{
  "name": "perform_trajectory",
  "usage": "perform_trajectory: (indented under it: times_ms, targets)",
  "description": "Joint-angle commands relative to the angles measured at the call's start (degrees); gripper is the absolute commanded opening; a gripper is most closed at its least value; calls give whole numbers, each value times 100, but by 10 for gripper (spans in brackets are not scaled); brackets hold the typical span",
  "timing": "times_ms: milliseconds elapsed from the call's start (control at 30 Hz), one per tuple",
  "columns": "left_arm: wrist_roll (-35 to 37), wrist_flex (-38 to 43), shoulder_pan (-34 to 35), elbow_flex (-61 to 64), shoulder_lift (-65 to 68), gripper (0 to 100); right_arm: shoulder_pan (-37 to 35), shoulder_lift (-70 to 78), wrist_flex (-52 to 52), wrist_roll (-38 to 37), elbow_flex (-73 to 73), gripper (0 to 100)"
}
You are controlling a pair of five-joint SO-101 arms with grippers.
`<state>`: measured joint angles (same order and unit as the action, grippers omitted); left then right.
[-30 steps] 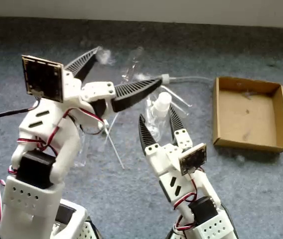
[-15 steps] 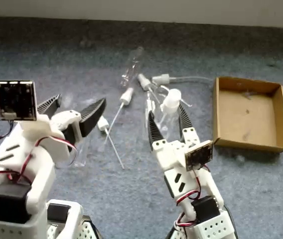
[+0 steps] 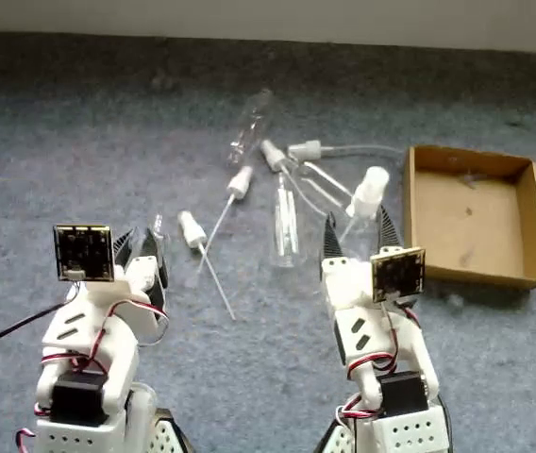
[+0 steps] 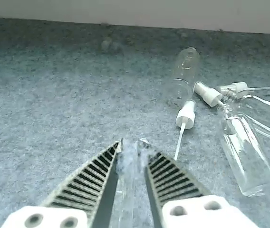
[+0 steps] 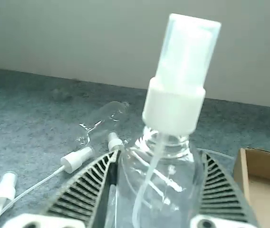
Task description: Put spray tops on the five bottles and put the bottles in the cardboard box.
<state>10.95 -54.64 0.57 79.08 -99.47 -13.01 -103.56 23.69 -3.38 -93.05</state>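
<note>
The left arm has pulled back toward the near edge over the last 1 second. The left gripper (image 3: 145, 247) now sits low at near left, its jaws shut and empty near an uncapped clear bottle (image 4: 128, 183) on the carpet. The right gripper (image 3: 358, 231) has swung right and clamps a capped bottle (image 5: 166, 164), whose white spray top (image 3: 374, 181) is just left of the cardboard box (image 3: 471, 276). Other bottles (image 3: 287, 222) and loose tops (image 3: 192, 229) lie on the grey carpet (image 3: 79, 142) farther out.

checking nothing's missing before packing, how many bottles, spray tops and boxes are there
bottles: 5 (4 lying loose, 1 in the right hand)
spray tops: 5 (4 loose, 1 fitted on the right hand's bottle)
cardboard box: 1
total: 11
</note>
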Motion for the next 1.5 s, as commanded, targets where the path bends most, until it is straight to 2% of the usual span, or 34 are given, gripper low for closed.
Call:
perform_trajectory:
  times_ms: [0,200,300,400,500,667,1267,1467]
  targets:
    - [-79,897,215,1068,-576,5,462,-92,22,-53,532,201]
    - [-79,941,831,1068,-409,5,664,-92,22,-53,549,201]
    - [-193,835,813,1086,-409,5,664,-92,22,-44,549,201]
    - [-615,448,796,980,-418,5,664,-92,31,378,549,201]
    - [-695,-18,576,769,-418,5,664,-84,48,651,549,201]
    - [-721,-642,321,479,-418,5,664,-84,1033,642,1086,201]
    - [-730,-659,321,541,-418,5,664,-75,2791,624,3134,201]
    - [-730,-651,321,602,-418,5,664,-75,3029,563,3389,201]
